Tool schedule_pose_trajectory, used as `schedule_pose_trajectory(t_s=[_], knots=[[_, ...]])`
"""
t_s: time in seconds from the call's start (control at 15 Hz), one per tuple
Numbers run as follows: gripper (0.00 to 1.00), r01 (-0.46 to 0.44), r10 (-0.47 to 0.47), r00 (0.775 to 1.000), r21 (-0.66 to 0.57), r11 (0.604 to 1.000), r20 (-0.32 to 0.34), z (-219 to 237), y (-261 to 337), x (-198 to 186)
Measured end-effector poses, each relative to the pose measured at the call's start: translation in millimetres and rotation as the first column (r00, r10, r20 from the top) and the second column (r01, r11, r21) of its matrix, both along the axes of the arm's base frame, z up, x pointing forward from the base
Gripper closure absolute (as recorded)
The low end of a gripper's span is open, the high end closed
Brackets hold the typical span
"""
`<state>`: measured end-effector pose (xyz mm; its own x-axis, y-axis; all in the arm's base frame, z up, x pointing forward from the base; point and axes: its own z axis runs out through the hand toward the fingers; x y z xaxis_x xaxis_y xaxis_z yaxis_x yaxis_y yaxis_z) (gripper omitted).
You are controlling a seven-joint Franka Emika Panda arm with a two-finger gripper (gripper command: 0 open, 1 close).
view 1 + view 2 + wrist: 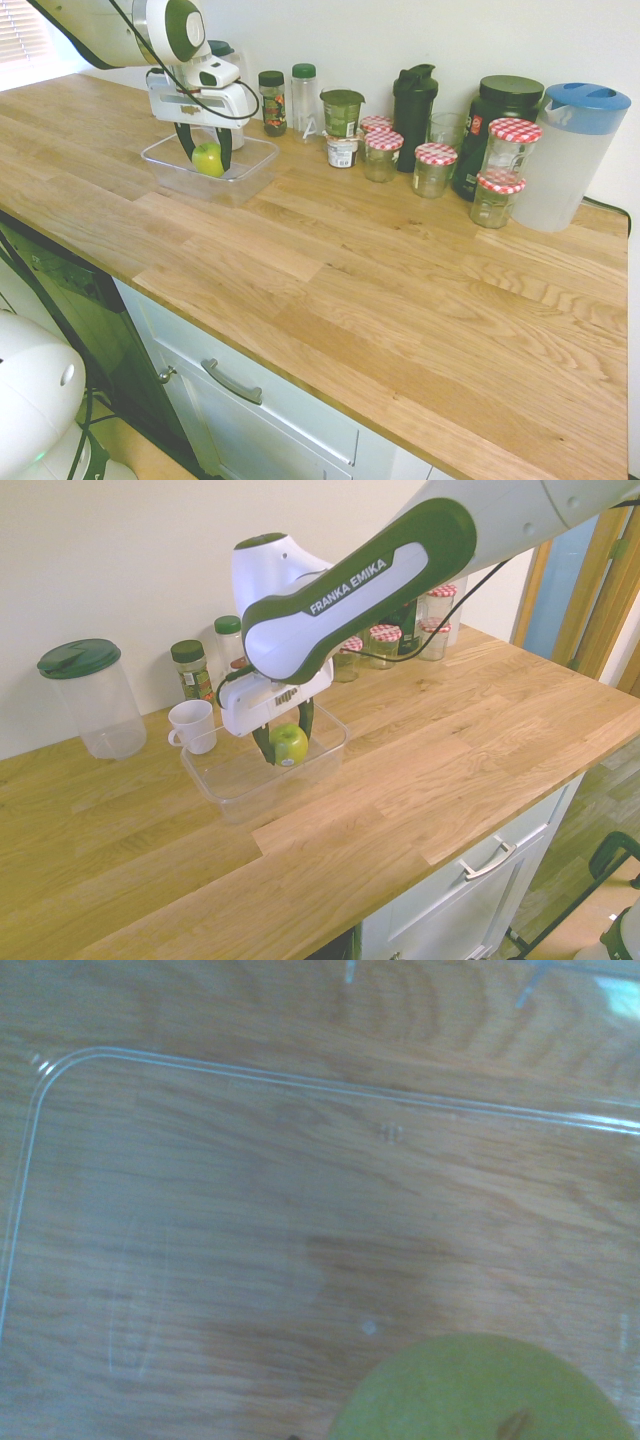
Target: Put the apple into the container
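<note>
The bright green apple (208, 159) (289, 744) is clamped between the dark fingers of my gripper (206, 160) (287, 746), which is shut on it. It hangs inside the clear plastic container (254, 166) (219, 784), just above its floor, near the container's right end in the second exterior view. In the wrist view the apple (480, 1390) fills the lower edge, and the container's floor and rounded rim (30, 1120) lie beneath it.
A white mug (191, 726) stands just behind the container, with a green-lidded pitcher (88, 699) to its left. Spice bottles, red-checked jars (435, 167), black tubs (503, 100) and a blue-lidded pitcher (566, 155) line the wall. The counter's front edge runs along white drawers (270, 400).
</note>
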<state>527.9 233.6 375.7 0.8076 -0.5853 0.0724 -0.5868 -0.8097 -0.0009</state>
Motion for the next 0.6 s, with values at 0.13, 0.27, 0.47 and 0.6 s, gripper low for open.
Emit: schedule_pose_trajectory(t_s=[0.13,0.27,0.47,0.6], knots=[[0.00,0.005,-0.005,1.000,0.002,1.000,-0.003,-4,2,4],[0.00,0.010,-0.010,1.000,0.002,1.000,-0.002,-3,0,7],[0.00,0.019,-0.019,1.000,0.000,1.000,-0.007,-7,-5,10],[0.00,0.018,-0.018,1.000,0.004,1.000,0.003,1,-4,14]])
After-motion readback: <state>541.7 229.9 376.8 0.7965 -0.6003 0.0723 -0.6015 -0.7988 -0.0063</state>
